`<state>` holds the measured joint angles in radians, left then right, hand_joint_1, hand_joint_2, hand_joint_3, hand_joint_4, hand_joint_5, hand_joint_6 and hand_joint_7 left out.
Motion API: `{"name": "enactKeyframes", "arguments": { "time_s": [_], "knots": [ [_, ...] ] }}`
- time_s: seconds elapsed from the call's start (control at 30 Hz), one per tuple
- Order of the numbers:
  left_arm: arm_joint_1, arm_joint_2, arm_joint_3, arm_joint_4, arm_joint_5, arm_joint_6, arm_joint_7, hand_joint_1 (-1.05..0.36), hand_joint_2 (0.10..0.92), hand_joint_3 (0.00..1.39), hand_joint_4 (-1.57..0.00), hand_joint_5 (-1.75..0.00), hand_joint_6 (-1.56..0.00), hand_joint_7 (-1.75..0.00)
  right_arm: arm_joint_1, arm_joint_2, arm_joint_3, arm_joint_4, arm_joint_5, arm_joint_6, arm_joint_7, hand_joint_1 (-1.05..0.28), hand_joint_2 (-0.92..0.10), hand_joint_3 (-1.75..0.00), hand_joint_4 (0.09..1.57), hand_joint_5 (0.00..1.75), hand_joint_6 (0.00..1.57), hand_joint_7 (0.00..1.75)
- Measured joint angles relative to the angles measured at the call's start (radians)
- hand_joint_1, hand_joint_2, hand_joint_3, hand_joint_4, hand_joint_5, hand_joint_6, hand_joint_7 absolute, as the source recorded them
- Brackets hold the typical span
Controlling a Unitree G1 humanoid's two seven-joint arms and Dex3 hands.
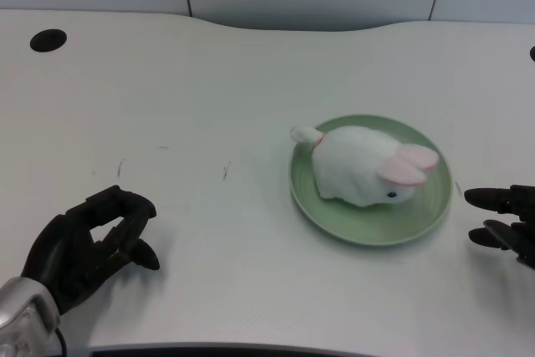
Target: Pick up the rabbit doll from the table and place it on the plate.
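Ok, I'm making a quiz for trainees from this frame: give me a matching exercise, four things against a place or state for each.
Things:
1. rabbit doll
2. plate
3. left hand
4. round hole

Places or states:
A. far left of the table, near its back edge
B. green, right of centre on the table
C. lying on the plate, pink ears toward the right
D. near left corner, fingers curled, holding nothing

Pairs: 1-C, 2-B, 3-D, 4-A
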<state>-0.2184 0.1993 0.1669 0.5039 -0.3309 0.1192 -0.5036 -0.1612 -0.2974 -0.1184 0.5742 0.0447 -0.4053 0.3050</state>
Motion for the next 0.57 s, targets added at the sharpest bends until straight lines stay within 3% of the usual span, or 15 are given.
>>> {"name": "enactKeyframes", "arguments": {
  "time_s": [0.57],
  "knots": [
    [-0.031,0.0,-0.005,0.039,0.014,-0.025,0.0,-0.46,0.921,0.46,-0.6,-1.75,-0.46,-1.55,-0.029,-0.007,-0.001,0.037,-0.001,-0.009,-0.005,-0.44,-0.92,-0.21,1.02,0.0,0.93,0.0]
  ]
}}
